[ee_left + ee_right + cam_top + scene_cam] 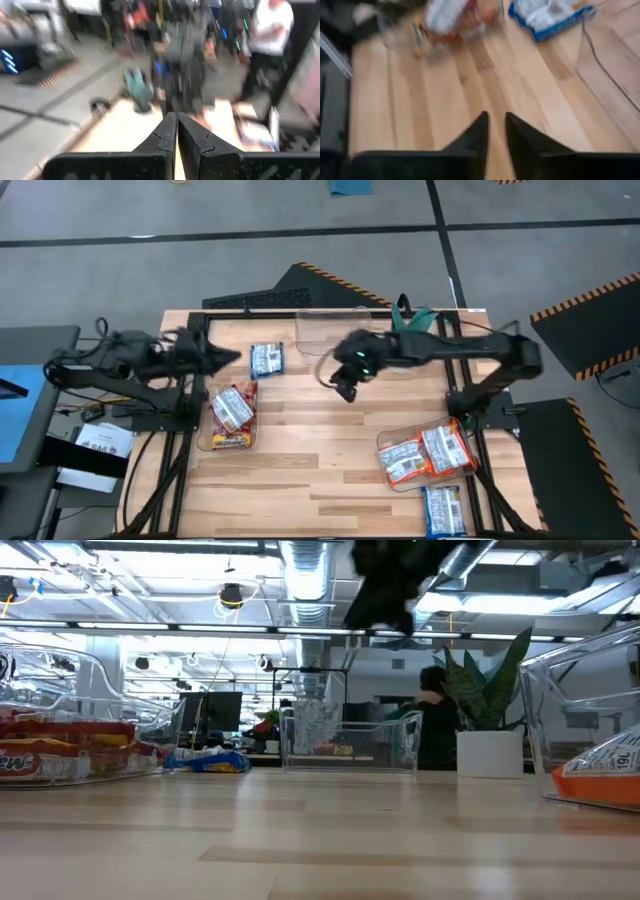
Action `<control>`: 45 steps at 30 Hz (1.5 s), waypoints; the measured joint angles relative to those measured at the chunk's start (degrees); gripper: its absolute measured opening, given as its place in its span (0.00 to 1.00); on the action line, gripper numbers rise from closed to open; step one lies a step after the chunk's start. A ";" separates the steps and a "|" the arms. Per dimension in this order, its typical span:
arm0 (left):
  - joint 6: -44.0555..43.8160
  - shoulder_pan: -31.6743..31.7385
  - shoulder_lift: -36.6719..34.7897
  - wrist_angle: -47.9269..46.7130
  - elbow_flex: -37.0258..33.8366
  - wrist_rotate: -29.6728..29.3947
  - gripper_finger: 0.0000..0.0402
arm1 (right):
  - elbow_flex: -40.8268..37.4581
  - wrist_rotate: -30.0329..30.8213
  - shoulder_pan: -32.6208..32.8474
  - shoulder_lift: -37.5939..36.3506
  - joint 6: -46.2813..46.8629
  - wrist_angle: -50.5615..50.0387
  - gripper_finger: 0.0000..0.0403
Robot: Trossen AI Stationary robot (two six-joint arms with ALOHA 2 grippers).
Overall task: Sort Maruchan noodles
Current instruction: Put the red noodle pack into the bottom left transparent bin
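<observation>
Two grippers empty: left gripper [176,131] shut at table's left edge; right gripper [495,131] slightly parted, raised mid-table. Blue noodle packet [267,360] loose from above; person [436,720] seen at table level and from left wrist.

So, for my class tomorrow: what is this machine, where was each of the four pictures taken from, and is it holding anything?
It is a robot with two dark arms at a wooden table. One picture looks down from above, one looks level across the tabletop, and two come from cameras on the wrists. The left gripper moves shut at the table's left side, empty. The right gripper hangs over the middle, nearly closed on nothing. A blue noodle packet lies loose; red packets and orange packets sit in clear bins.
</observation>
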 joint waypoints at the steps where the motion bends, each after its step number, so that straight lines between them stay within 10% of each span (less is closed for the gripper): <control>1: -1.11 0.00 0.85 -2.19 0.02 1.64 0.00 | -2.73 1.41 0.85 -2.46 1.90 2.60 0.15; 7: -21.74 -0.02 8.43 -28.28 3.09 7.96 0.00 | -10.03 6.91 4.83 -10.98 8.78 6.48 0.05; 16: -39.73 -2.86 26.68 -57.73 3.48 33.02 0.00 | -10.16 6.93 5.29 -10.83 7.87 4.66 0.06; 38: -23.95 -7.04 53.70 -44.91 3.48 21.09 0.00 | -10.22 6.38 4.55 -9.05 2.88 1.75 0.06; 45: -18.64 -3.27 54.56 -44.83 3.50 6.81 0.00 | -10.22 6.34 4.55 -9.05 2.92 1.82 0.06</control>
